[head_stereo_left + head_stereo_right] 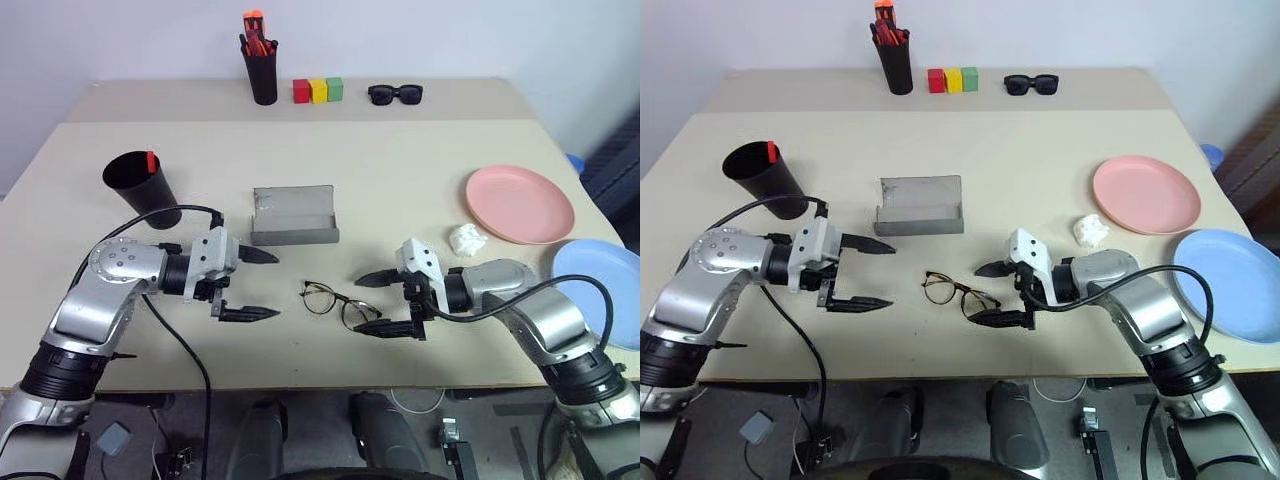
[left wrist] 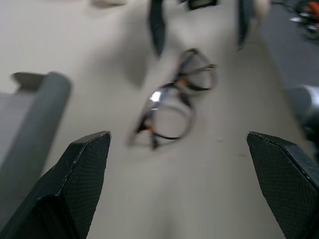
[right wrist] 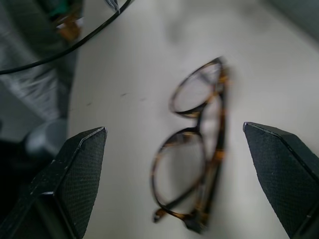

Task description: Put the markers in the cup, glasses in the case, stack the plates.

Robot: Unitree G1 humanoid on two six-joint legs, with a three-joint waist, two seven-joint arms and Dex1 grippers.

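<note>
The glasses [image 1: 338,301] lie folded shut on the beige worktop [image 1: 400,180], near its front edge, and nothing touches them. On either side of them a pincer hangs low over the surface, each pointing inward at the frame. The left pincer [image 1: 250,284] has its two black fingers spread wide and grips nothing; the right pincer [image 1: 378,303] is likewise released, just beside the glasses. Behind the glasses sits the grey case [image 1: 293,216], lid thrown back and hollow showing. Farther left stands the black cup [image 1: 142,189] with a red marker cap [image 1: 151,160] poking above its rim. To the right, the pink plate [image 1: 520,203] and the blue plate [image 1: 600,288] lie side by side, not stacked, with a crumpled white scrap [image 1: 466,239] near the pink one. At the back are a pen holder [image 1: 262,68], three coloured blocks [image 1: 318,90] and black sunglasses [image 1: 395,94].
</note>
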